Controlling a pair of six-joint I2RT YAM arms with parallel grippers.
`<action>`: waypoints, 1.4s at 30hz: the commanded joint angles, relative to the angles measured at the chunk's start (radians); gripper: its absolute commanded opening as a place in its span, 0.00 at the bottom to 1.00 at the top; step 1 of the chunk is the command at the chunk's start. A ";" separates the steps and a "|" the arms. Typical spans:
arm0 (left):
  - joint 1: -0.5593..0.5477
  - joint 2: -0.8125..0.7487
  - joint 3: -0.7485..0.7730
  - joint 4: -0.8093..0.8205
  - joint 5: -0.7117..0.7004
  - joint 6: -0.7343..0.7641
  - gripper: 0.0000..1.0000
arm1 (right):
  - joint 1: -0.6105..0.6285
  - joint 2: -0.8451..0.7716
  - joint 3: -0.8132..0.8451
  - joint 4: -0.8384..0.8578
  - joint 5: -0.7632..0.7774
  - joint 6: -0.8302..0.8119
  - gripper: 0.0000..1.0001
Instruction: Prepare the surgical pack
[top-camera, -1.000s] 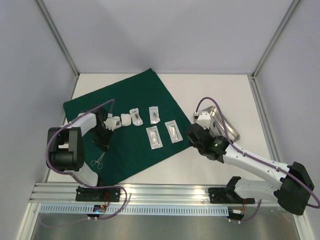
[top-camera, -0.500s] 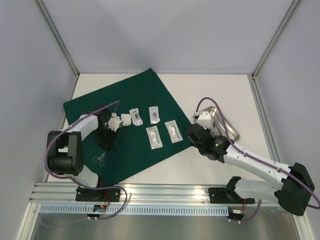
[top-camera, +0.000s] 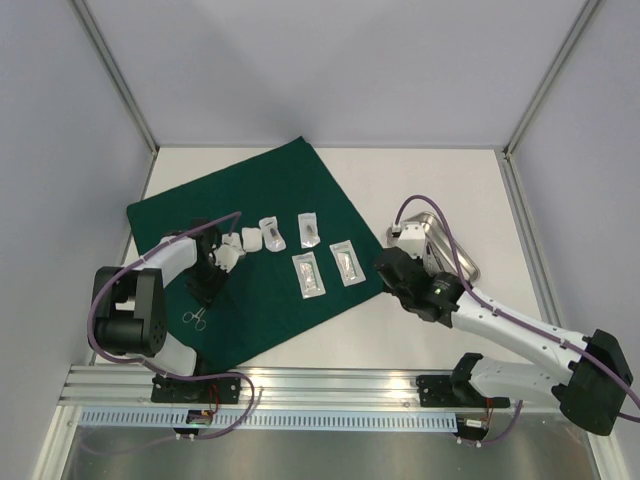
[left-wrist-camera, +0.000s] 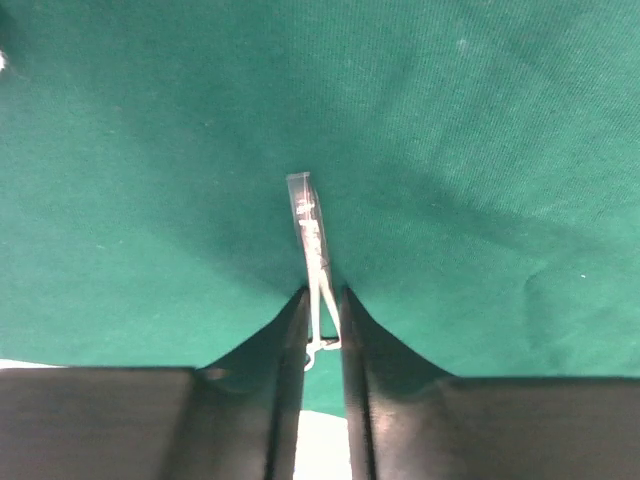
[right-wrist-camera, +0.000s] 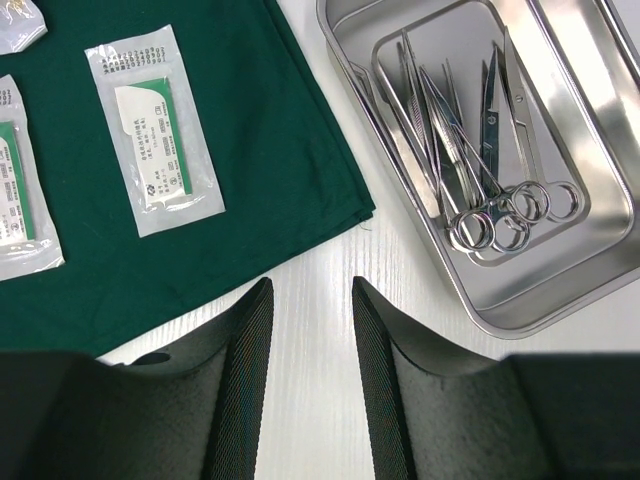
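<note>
Green cloth (top-camera: 255, 235) is laid flat on the left half of the white table (top-camera: 400, 180), one corner pointing to the back. From the top, four clear pouches (top-camera: 308, 273) and white gauze pieces (top-camera: 252, 238) are seen in a loose row across the cloth, with a pair of forceps (top-camera: 195, 318) lying near its front-left edge. The steel tray (right-wrist-camera: 590, 260) sits on bare table just right of the cloth and is half hidden by the right arm in the top view. Only the right wrist view shows what is in it: scissors and clamps (right-wrist-camera: 470, 150) lying side by side. Right gripper (right-wrist-camera: 310, 300) is seen with fingers apart and nothing between them, over bare table beside the cloth corner. Left gripper (left-wrist-camera: 322, 305) is low over the cloth. Its wrist view shows fingers nearly together with the forceps lying flat on the cloth between them, a detail lost in the top view. A firm clamp on the forceps cannot be told.
</note>
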 joint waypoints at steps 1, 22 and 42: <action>-0.002 0.049 -0.049 0.050 -0.049 0.024 0.26 | 0.005 -0.033 0.003 0.002 0.041 0.011 0.40; -0.003 -0.219 0.018 0.014 0.077 -0.050 0.00 | 0.069 -0.037 0.034 0.114 -0.036 -0.025 0.40; -0.002 -0.246 0.077 -0.050 0.051 0.152 0.22 | 0.151 0.145 0.171 0.530 -0.318 -0.074 0.50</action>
